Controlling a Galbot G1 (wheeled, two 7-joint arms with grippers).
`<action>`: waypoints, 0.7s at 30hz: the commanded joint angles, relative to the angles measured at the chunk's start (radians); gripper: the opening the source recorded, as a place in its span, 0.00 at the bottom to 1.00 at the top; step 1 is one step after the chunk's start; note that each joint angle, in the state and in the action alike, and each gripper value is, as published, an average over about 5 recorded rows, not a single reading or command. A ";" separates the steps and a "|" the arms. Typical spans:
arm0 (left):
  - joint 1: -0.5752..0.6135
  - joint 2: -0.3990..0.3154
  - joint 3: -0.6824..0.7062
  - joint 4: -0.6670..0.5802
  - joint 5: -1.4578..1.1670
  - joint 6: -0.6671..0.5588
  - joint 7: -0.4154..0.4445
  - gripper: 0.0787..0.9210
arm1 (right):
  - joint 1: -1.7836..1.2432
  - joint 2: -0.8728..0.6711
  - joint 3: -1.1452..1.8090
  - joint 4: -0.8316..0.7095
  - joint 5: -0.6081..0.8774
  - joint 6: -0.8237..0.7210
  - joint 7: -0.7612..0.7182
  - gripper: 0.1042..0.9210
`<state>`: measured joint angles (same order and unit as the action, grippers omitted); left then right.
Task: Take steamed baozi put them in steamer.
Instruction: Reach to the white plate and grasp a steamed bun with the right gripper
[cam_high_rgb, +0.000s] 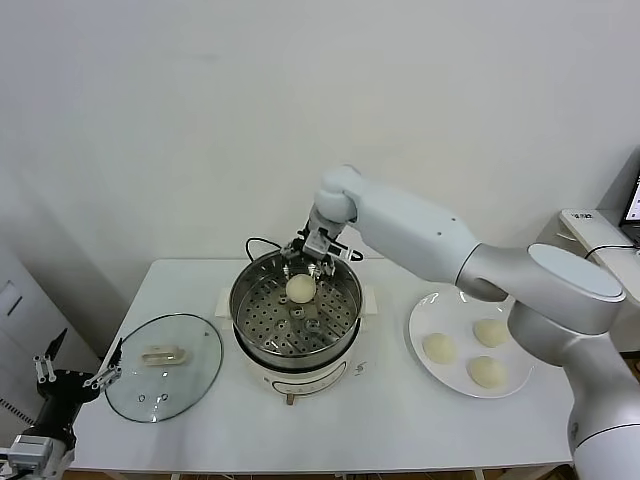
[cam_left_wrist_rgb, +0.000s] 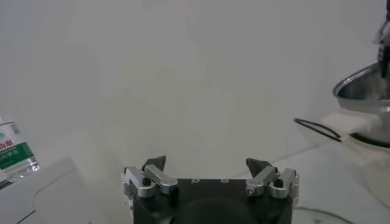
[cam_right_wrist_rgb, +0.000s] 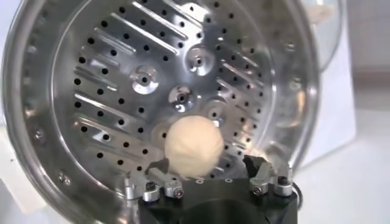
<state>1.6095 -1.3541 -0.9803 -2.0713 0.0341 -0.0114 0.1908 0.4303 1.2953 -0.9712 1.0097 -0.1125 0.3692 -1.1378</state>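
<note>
Starting at the left edge of the white worktop (cam_high_rgb: 400, 420), the left tool (cam_high_rgb: 78, 375) was seen held high beside it, its dark-tipped fingers spread wide and nothing between them. Just to its right, a round glass lid (cam_high_rgb: 165, 367) with a white handle was laid flat on the worktop. Next came the steamer (cam_high_rgb: 296, 315), a round pot of shiny stainless steel set on a white base, with a black cord (cam_high_rgb: 260, 243) trailing behind it. Its inner tray was perforated with small round holes and pressed with raised ribs. One smooth, cream-white bun (cam_high_rgb: 300, 289) was seen over the far part of that tray, and the right tool (cam_high_rgb: 314, 256) was held directly above it, inside the steamer's rim. In the right wrist view the tool's fingers (cam_right_wrist_rgb: 159, 168) stood parted on either side of the bun (cam_right_wrist_rgb: 195, 147); whether they were touching it could not be told. Further right, a flat white plate (cam_high_rgb: 424, 312) was seen carrying three more steamed baozi (cam_high_rgb: 472, 352), round and matt, lying apart from one another.
</note>
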 joint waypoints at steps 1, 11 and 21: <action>0.003 -0.002 -0.006 -0.004 -0.001 0.000 0.000 0.88 | 0.175 -0.089 -0.129 0.024 0.440 -0.307 0.007 0.88; 0.006 -0.006 -0.010 -0.016 -0.005 0.000 0.000 0.88 | 0.268 -0.390 -0.386 0.047 0.652 -0.675 -0.084 0.88; 0.015 -0.007 -0.006 -0.022 0.001 0.000 0.001 0.88 | -0.039 -0.655 -0.281 0.296 0.365 -0.638 0.016 0.88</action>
<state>1.6231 -1.3616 -0.9855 -2.0930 0.0346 -0.0115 0.1908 0.5031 0.8268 -1.2389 1.1776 0.2947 -0.1770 -1.1512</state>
